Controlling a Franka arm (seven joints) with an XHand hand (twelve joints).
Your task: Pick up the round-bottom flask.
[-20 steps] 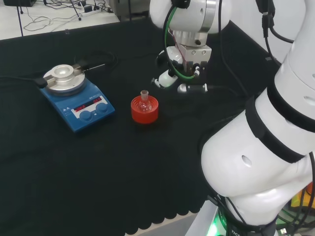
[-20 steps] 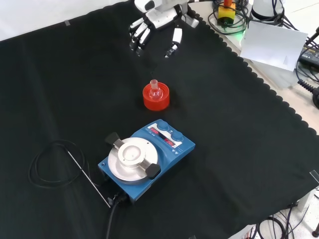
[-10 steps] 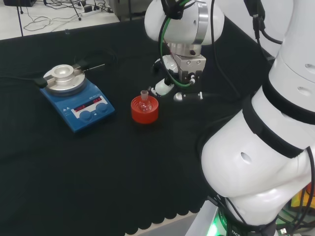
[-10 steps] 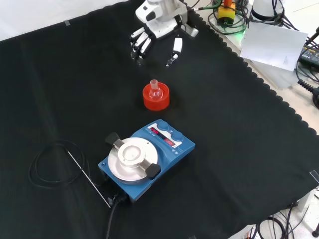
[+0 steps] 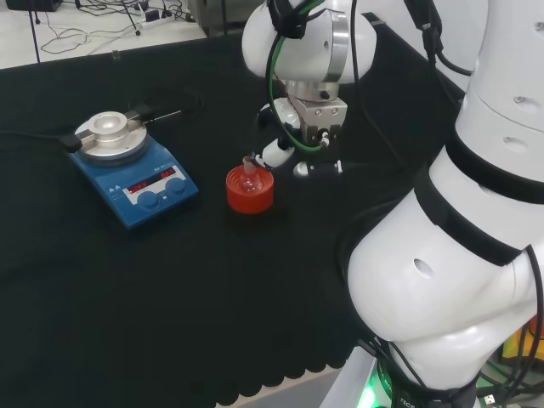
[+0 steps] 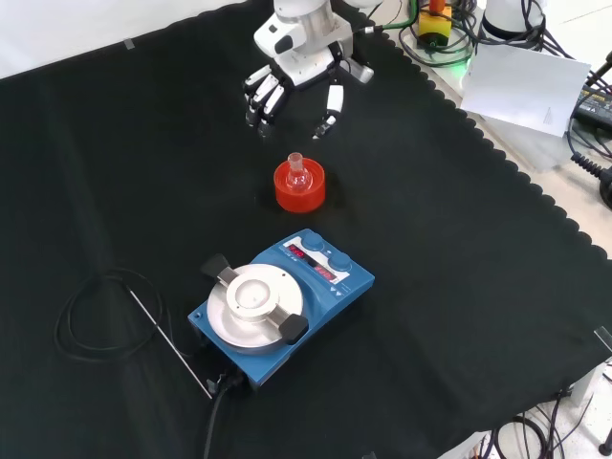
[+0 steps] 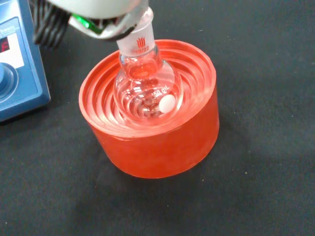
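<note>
A lab: a blue stirrer plate (image 6: 280,308) and a glass flask (image 7: 147,83) in a red stand (image 7: 157,132) sit on a black-clothed bench (image 6: 459,287), with cables (image 5: 93,25) on the floor behind.

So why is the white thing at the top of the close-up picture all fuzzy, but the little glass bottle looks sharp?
In the wrist view, that white blur is part of the robot hand, too near the camera to focus; the round-bottom flask and its red ribbed stand sit farther off, in focus, with small bright glints on the glass.
</note>
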